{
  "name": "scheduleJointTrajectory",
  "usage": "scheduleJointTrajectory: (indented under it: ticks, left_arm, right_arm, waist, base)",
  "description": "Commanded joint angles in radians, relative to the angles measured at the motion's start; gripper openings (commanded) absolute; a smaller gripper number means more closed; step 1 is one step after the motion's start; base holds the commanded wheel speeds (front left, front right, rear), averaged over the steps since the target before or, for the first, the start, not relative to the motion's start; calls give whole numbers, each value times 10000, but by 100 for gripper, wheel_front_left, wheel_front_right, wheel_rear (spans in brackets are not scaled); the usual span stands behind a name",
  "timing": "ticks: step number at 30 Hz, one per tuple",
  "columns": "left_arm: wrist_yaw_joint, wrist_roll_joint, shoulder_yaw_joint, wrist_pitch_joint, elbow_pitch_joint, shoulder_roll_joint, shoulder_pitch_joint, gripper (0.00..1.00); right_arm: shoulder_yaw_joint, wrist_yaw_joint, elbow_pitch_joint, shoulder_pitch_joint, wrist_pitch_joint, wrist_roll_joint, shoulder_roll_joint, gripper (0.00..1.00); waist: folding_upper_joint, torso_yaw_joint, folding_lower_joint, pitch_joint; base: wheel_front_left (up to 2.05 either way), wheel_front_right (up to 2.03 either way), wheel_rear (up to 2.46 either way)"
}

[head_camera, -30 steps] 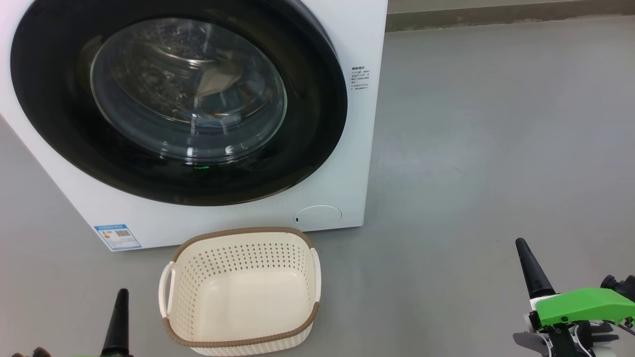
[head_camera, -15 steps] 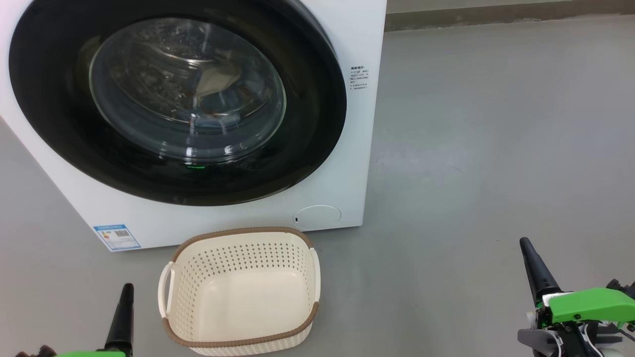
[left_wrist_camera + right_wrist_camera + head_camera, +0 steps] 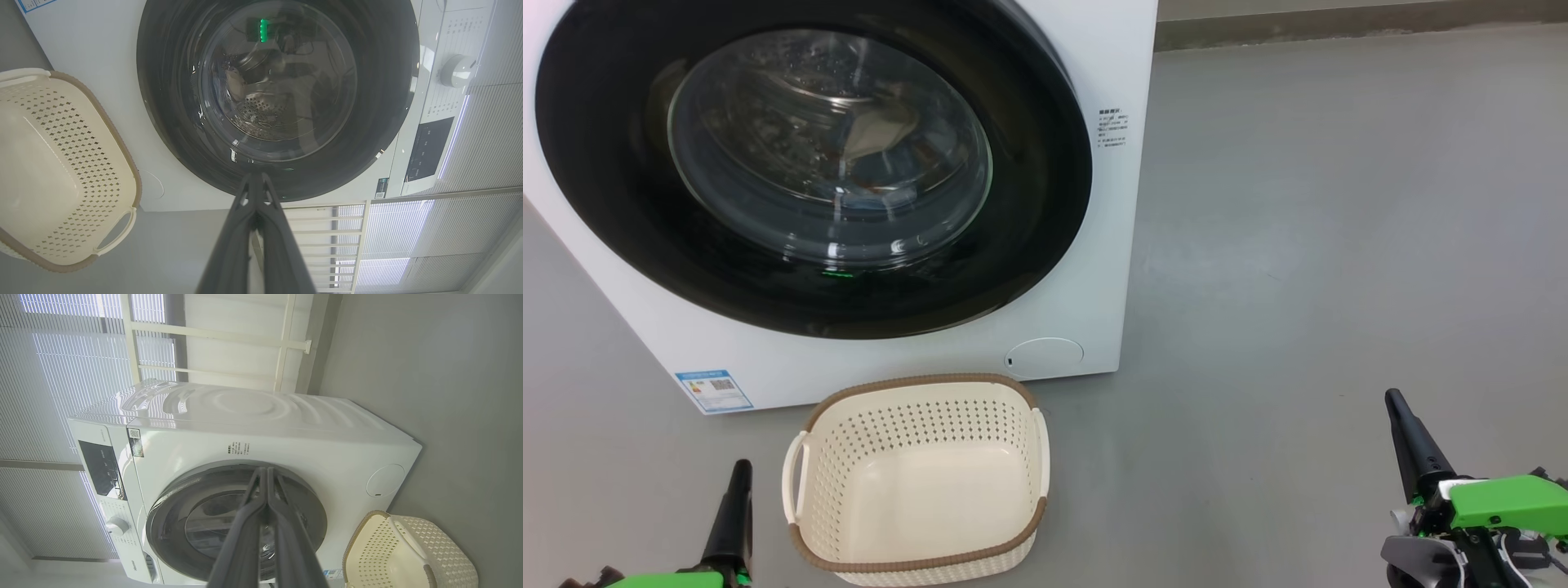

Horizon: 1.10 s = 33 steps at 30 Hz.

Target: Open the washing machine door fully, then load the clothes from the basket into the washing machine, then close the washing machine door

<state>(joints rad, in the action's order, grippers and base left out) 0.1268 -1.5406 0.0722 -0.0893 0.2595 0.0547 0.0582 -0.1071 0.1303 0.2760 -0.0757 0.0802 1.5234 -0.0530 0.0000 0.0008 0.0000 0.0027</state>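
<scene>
Left gripper and right gripper are both pressed together, holding nothing, above the grey floor; the basket sits between them before the washing machine.

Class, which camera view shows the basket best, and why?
The head view: the basket shows its whole rim and bare inside from above. The left wrist view cuts it at the frame edge; the right wrist view catches part of it.

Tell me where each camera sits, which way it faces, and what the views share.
Head: on the head, facing forward and down at washer, door, basket; jaws at bottom corners.
Left wrist: along its shut jaws toward the door; basket left.
Right wrist: along its shut jaws toward the washer; basket lower right.
Shared: door and basket, all three.
</scene>
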Motion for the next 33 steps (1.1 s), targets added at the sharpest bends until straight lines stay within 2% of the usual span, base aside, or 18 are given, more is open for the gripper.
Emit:
scheduleJointTrajectory:
  ticks: [1,6,33]
  left_arm:
    - [37,-263,350,-94,-163,56,447,0]
    - [38,-661,422,-241,-146,-40,496,0]
    - [39,-672,425,-247,-146,-44,498,0]
  right_arm:
    - [89,5,-300,-318,143,370,-47,0]
    - [-21,4,-315,-318,291,871,-10,0]
    - [-43,4,-314,-320,310,872,4,0]
  waist:
    - [0,-2,0,1]
    - [0,-8,0,4]
    - [0,-8,0,4]
  base:
    - [0,0,0]
    - [0,0,0]
    - [0,0,0]
